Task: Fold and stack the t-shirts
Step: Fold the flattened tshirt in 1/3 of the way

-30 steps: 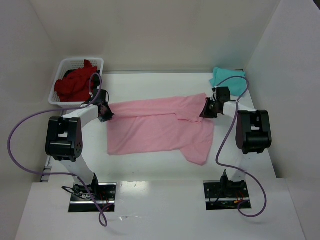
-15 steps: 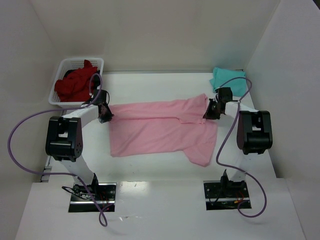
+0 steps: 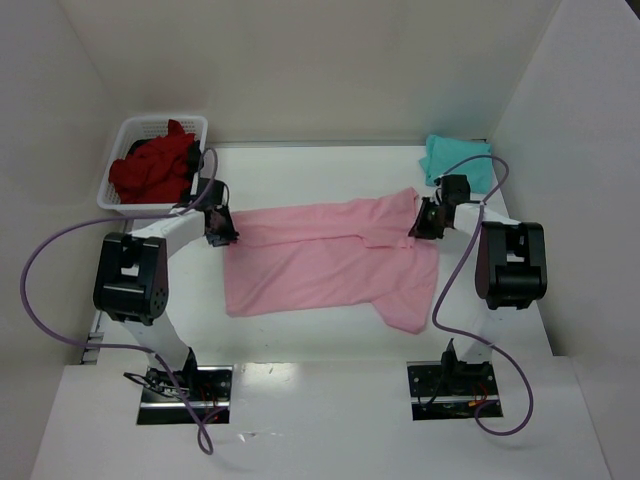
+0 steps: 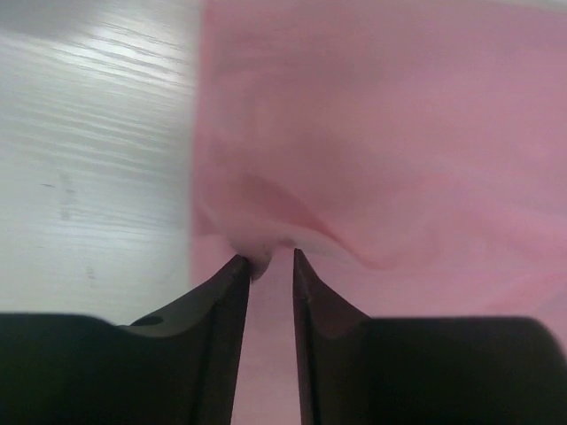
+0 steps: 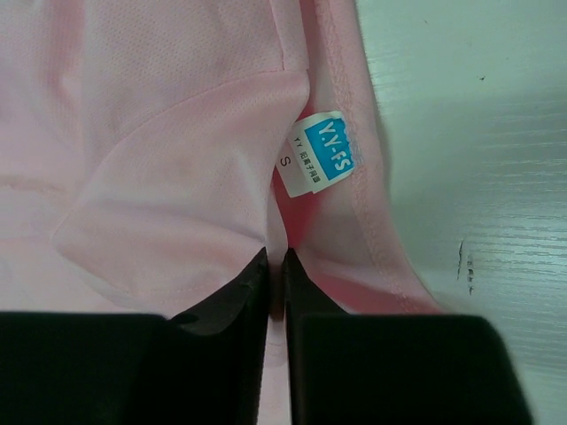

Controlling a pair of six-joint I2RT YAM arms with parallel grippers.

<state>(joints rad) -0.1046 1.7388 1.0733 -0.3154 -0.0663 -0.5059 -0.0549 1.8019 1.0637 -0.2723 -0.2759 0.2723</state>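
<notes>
A robotics lab test cell: a white wood-grain table point(image 3: 320, 175) boxed in by plain white wall panels point(image 3: 300, 70). A black-and-white left robot arm point(image 3: 130, 280) and a matching right robot arm point(image 3: 512, 262) are bolted at its near edge, and loose purple cables point(image 3: 436, 305) run to bare metal base plates point(image 3: 185, 395).

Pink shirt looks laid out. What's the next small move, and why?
Probably open the right gripper and let go: the pink t-shirt lies spread on the table, the left gripper has its jaws parted, while the right's jaws pinch it beside the label.
</notes>
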